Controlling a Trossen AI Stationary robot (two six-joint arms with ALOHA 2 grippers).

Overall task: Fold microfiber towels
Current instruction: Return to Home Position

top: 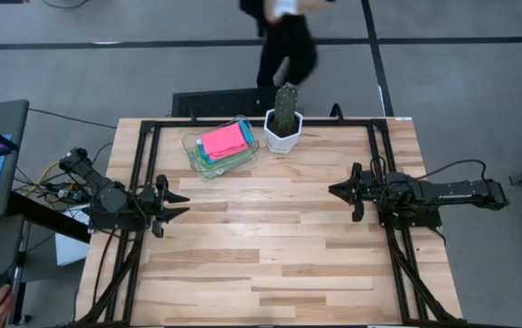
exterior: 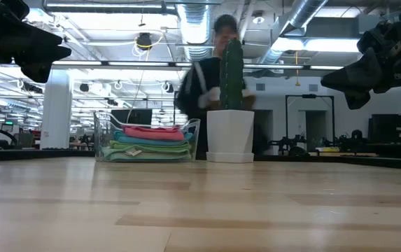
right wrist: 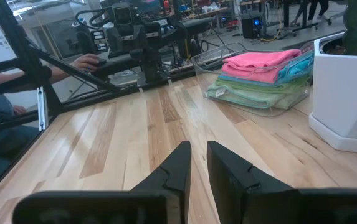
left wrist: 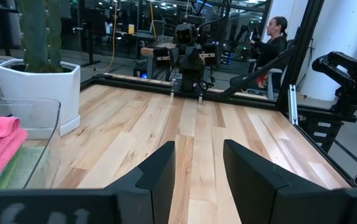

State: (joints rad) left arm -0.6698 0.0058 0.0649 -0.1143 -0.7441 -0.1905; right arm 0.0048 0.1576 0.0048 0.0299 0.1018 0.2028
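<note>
Towels (top: 224, 141): lie folded in one stack inside the clear tray (top: 190, 146), at the far side of the table (top: 270, 255), left of centre. Hot pink on top, cyan blue under it, greens at the bottom.

White pot (top: 283, 137) with a cactus (top: 286, 98): stands just beside the tray, on its right.

Left gripper (top: 184, 204): hangs raised over the table's left side, pointing inward, with fingers partly open and holding nothing.

Right gripper (top: 335, 191): hangs raised over the right side, facing the left one across bare wood, with fingers parted by only a narrow gap and holding nothing.

Both well apart from the tray.

Beyond the far edge: a person (top: 283, 46) in dark clothing.
</note>
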